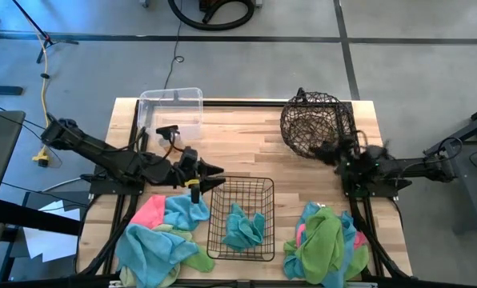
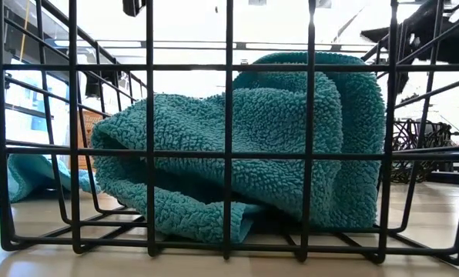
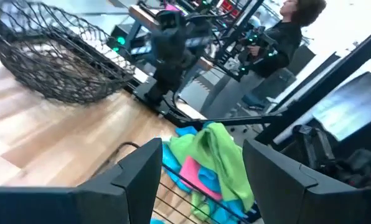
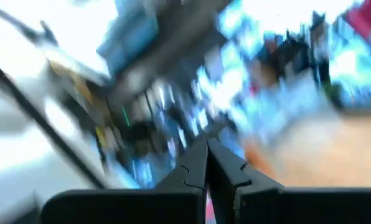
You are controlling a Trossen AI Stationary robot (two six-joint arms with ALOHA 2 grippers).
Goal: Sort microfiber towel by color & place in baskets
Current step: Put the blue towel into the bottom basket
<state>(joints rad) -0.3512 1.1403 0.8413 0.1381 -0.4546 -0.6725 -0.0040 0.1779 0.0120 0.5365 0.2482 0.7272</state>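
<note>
Left hand (image 1: 215,178) spread-fingered and empty at mid-table, right hand (image 1: 328,151) pinched closed, far right.

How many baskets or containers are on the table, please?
3. The clear plastic rectangular tub is at the far left, the round dark-brown wire basket at the far right, and the rectangular black wire-grid basket at the near middle, holding a blue towel.
</note>
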